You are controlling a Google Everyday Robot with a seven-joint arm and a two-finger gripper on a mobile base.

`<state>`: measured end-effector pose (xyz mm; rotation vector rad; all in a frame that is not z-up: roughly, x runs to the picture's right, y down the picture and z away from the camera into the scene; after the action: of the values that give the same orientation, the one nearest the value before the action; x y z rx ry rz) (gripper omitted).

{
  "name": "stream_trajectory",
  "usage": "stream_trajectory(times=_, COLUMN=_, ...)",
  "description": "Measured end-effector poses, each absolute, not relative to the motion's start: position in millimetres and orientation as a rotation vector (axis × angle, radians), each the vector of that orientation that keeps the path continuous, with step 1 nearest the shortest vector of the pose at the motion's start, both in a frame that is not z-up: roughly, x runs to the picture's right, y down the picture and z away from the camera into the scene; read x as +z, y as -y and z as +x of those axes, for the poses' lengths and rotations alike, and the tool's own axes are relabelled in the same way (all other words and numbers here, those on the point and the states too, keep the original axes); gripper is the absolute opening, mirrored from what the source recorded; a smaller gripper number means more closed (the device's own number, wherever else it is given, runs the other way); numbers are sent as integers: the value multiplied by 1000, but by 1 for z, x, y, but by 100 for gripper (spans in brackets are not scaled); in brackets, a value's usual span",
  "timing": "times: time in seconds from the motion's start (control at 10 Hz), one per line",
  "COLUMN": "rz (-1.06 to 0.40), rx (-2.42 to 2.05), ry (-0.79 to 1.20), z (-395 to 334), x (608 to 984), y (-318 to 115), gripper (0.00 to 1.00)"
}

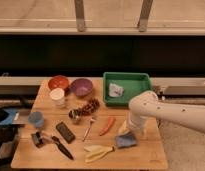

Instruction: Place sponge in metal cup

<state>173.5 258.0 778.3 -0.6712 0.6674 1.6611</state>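
near the table's (146,156) front right corner, the gripper (128,133) hangs just above the sponge (126,141), fingers spread wide, holding nothing. the sponge lies flat there. the metal cup (74,116) stands near the table's middle, well apart.

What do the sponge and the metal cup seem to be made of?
The sponge: probably soft foam, matte blue-grey, with no shine. The metal cup: apparently steel or a similar metal, with a shiny silver wall and a dark inside. The gripper hangs open just above the sponge.
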Motion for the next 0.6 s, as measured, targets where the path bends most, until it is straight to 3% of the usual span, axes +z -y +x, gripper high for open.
stream_trajectory(times=0.3, rz=-705, rx=1654, ry=-659, z=163, x=785, y=-273, gripper=80)
stream_trajectory(times=0.4, rz=-705, rx=1664, ry=-648, z=162, x=784, y=-275, gripper=75)
stream_trajectory(times=0.6, rz=-701, rx=1683, ry=-623, z=162, x=780, y=-275, gripper=57)
